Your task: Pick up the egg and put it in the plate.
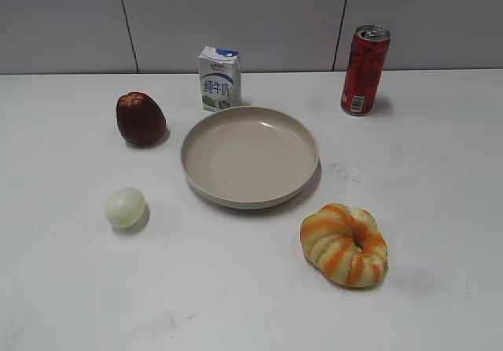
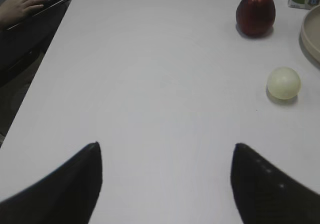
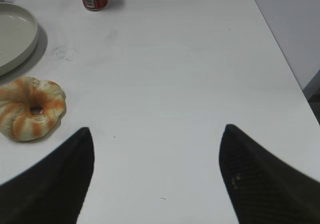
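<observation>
The pale whitish-green egg (image 1: 126, 206) lies on the white table, left of the beige plate (image 1: 250, 196). The plate holds nothing. In the left wrist view the egg (image 2: 283, 82) is far right of my left gripper (image 2: 166, 146), which is open and empty above bare table. The plate's rim (image 2: 311, 33) shows at that view's right edge. My right gripper (image 3: 157, 130) is open and empty over bare table, right of the plate (image 3: 20, 48). Neither gripper shows in the exterior view.
A dark red apple (image 1: 140, 118) stands behind the egg. A milk carton (image 1: 219, 78) and red can (image 1: 364, 70) stand at the back. Striped ring bread (image 1: 344, 244) lies front right of the plate. A person's hand on a keyboard (image 2: 22, 3) is beyond the table's left edge.
</observation>
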{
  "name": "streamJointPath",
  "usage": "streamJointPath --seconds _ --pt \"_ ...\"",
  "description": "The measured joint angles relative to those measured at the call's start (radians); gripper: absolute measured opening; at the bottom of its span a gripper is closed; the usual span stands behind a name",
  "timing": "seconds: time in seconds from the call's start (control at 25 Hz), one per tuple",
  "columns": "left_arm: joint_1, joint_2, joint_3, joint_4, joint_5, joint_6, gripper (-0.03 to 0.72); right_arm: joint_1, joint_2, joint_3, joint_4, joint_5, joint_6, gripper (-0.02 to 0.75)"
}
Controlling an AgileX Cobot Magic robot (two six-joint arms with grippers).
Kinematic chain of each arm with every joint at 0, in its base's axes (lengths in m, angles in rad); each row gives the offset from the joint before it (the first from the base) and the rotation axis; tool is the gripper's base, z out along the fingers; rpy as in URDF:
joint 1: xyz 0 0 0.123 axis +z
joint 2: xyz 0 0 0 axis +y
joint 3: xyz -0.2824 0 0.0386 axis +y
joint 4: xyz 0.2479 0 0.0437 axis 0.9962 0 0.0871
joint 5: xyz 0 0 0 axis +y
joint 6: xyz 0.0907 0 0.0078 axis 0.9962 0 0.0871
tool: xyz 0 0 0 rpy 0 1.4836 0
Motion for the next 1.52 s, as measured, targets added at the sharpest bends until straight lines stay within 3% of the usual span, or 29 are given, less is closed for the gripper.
streamJointPath --seconds 0.2,0.56,0.72,0.88,1.08,1.32,1.52 --pt "0.000 0.045 -0.027 -0.016 -0.048 0.000 0.605 0.000 0.000 0.000 0.000 0.000 0.000 0.588" --pt "-0.001 0.446 -0.172 -0.031 -0.440 0.000 0.610 0.000 0.000 0.000 0.000 0.000 0.000 0.588" --pt "-0.001 0.694 -0.284 -0.129 -0.455 0.000 0.615 0.000 0.000 0.000 0.000 0.000 0.000 0.588" --pt "-0.012 0.951 -0.433 -0.250 -0.343 0.031 0.615 0.000 0.000 0.000 0.000 0.000 0.000 0.588" --pt "-0.116 1.237 -0.570 -0.316 -0.229 0.057 0.615 0.000 0.000 0.000 0.000 0.000 0.000 0.588" --pt "-0.276 1.503 -0.591 -0.288 -0.237 0.085 0.615 0.000 0.000 0.000 0.000 0.000 0.000 0.588" --pt "-0.317 1.694 -0.591 -0.277 -0.294 0.090 0.615 0.000 0.000 0.000 0.000 0.000 0.000 0.588"
